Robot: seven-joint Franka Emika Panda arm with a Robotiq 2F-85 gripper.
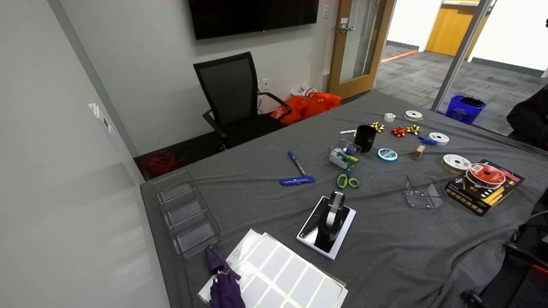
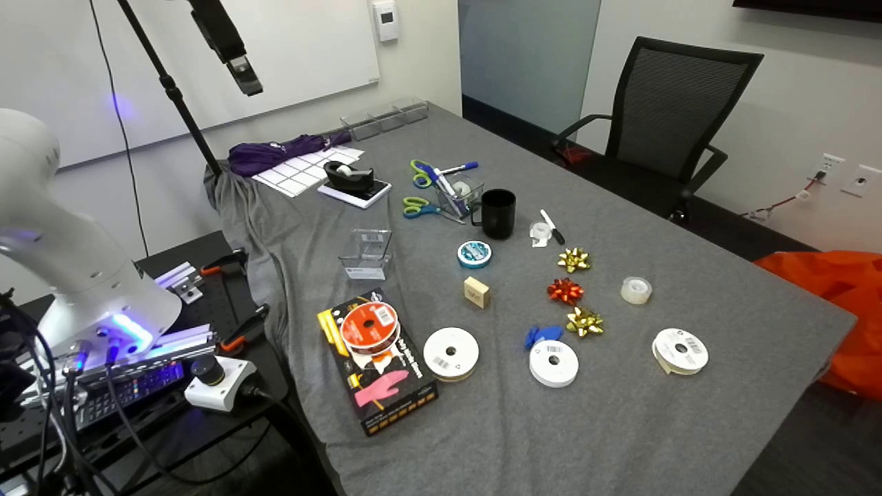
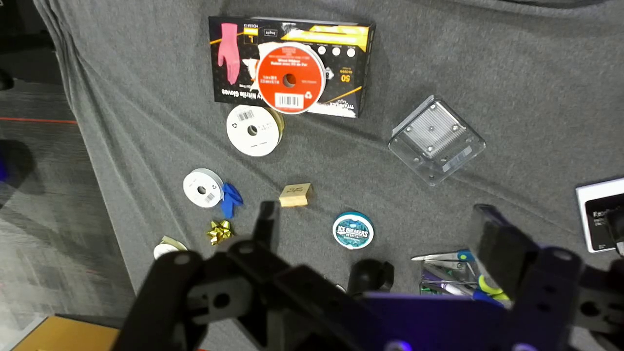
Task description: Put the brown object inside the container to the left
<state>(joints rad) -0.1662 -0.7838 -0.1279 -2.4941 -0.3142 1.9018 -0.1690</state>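
The brown object is a small light-brown wooden block (image 1: 419,152) on the grey cloth; it also shows in an exterior view (image 2: 476,292) and in the wrist view (image 3: 294,195). The container is a black mug (image 1: 365,138) standing upright; it also shows in an exterior view (image 2: 497,215), with its handle visible, and partly behind the gripper in the wrist view (image 3: 369,275). My gripper (image 3: 378,209) is open and empty, high above the table, fingers wide apart. In the wrist view the block lies just beyond the left fingertip. A dark finger-like part hangs at the top of an exterior view.
A round mint tin (image 2: 475,254) lies between block and mug. A clear bin of pens (image 2: 460,195) stands beside the mug, with scissors (image 2: 422,207) near it. Ribbon spools (image 2: 450,353), gift bows (image 2: 566,291), a glove box (image 2: 406,406) and a clear holder (image 2: 366,255) surround the block.
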